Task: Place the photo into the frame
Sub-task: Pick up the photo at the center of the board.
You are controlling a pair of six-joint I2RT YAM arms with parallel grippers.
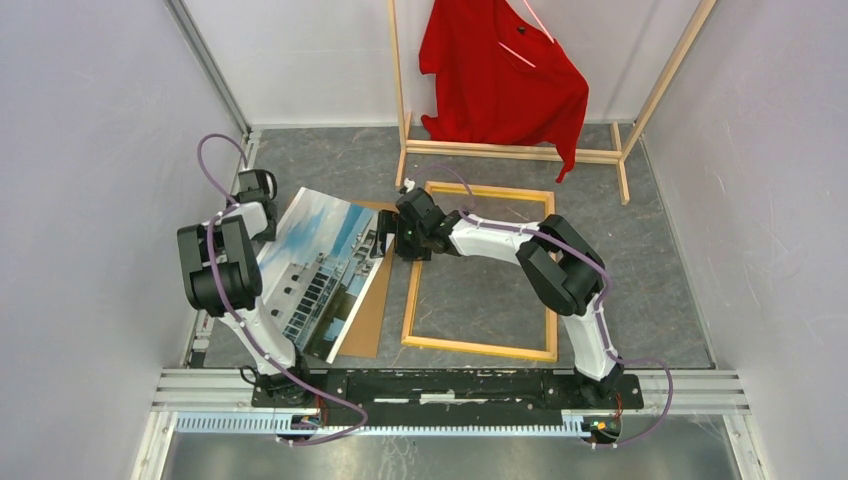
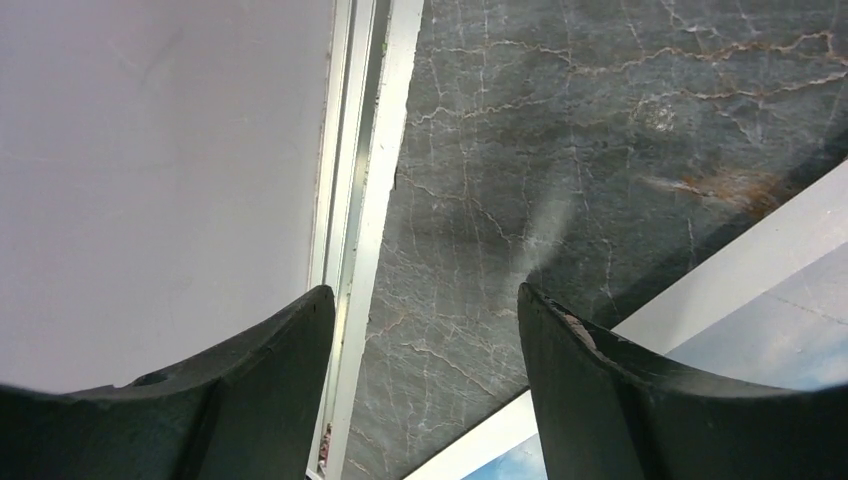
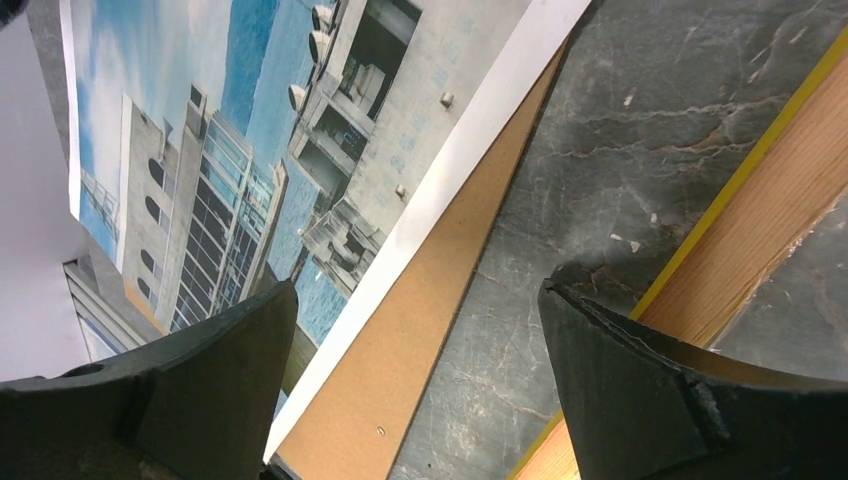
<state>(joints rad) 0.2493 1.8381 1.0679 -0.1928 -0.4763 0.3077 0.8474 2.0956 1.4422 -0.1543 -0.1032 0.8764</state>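
Two arms, one photo, one frame.

The photo is lying on the backing board, left of the frame. The clothes rack is standing behind.

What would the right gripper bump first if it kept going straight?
Probably the brown backing board, which lies in line between the fingers of the open right gripper, just beside the photo. Depth is hard to judge.
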